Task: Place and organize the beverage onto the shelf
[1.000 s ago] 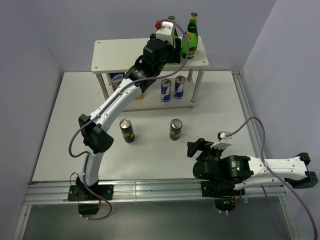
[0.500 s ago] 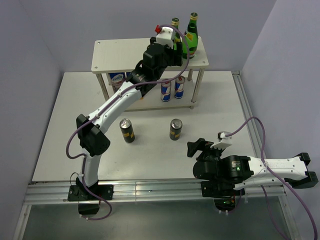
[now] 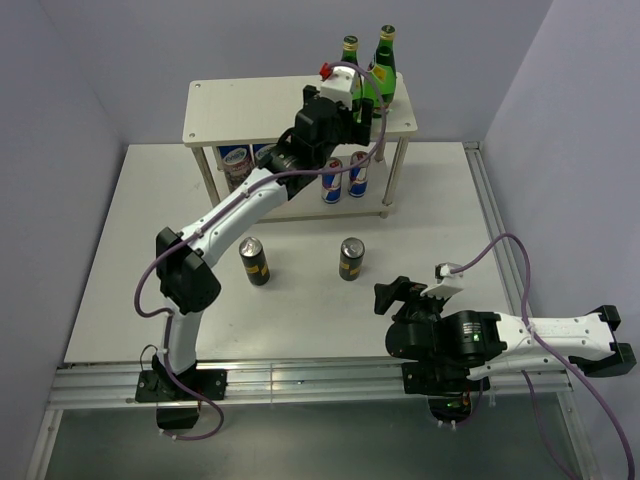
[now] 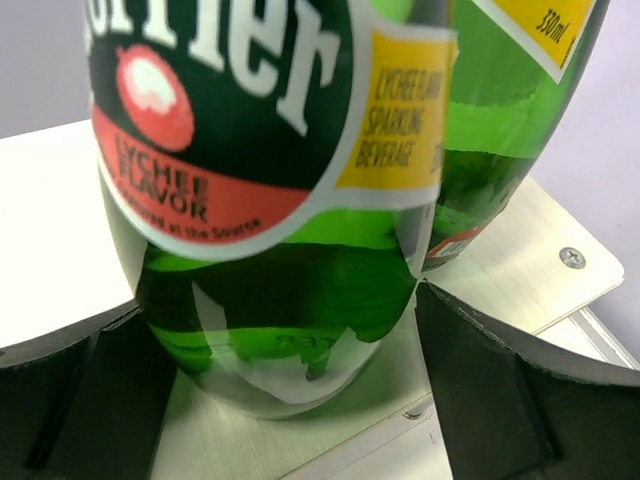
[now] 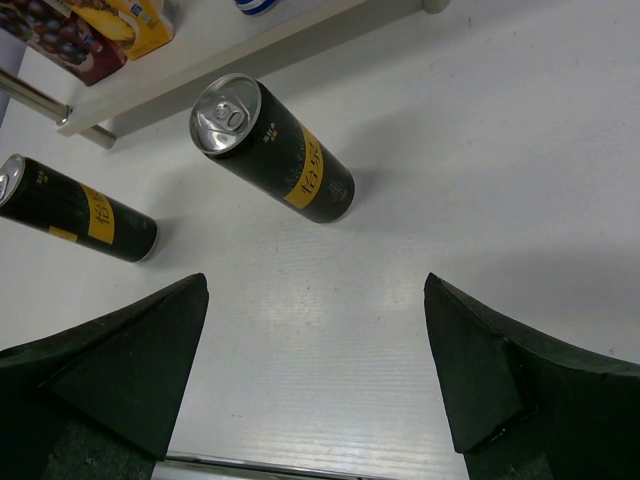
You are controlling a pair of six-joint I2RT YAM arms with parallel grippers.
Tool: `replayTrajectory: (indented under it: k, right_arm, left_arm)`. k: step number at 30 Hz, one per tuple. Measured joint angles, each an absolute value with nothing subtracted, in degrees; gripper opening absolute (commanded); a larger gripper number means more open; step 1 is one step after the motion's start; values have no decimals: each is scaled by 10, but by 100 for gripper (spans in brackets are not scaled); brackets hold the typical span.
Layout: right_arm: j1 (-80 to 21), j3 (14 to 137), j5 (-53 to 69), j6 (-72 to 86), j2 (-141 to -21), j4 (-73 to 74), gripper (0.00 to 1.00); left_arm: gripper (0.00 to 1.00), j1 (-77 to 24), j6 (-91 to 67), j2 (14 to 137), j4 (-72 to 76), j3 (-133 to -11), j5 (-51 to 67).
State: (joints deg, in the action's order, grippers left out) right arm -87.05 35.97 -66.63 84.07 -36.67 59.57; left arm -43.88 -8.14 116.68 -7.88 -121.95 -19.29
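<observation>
Desk (image 3: 140, 300): white, matte, flat.
Shelf (image 3: 240, 110): two pale wood-look boards on thin metal legs, far centre.
Left tool (image 3: 352, 106): jaws newly spread wide either side of the green glass bottle (image 4: 270, 300), which now stands free on the top board's right end, just beside its twin (image 4: 500, 150). Both are judged placed.
Right tool (image 5: 315, 370): open, empty, near right.
Blue-and-silver cans (image 3: 331, 180): lower tier.
Dark yellow-labelled cans (image 3: 254, 260): smooth cylinders, upright on the desk, not yet shelved.

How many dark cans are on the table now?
2. The left dark can stands on the table in front of the shelf; the right dark can stands beside it, nearer the right arm. None appears hidden, though the left arm covers part of the lower tier.
</observation>
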Motion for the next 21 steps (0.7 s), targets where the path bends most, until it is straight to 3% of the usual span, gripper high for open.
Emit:
replayTrajectory:
  k: [17,21]
  right_arm:
    - [-870,360,-667,841,-378,596,96]
    - [-870,360,-668,843,-387,596,96]
  left_arm:
    - [99,-452,-82,1007,-69,-1024,-227]
    - [99,-475,-82,952,-84,-968,-289]
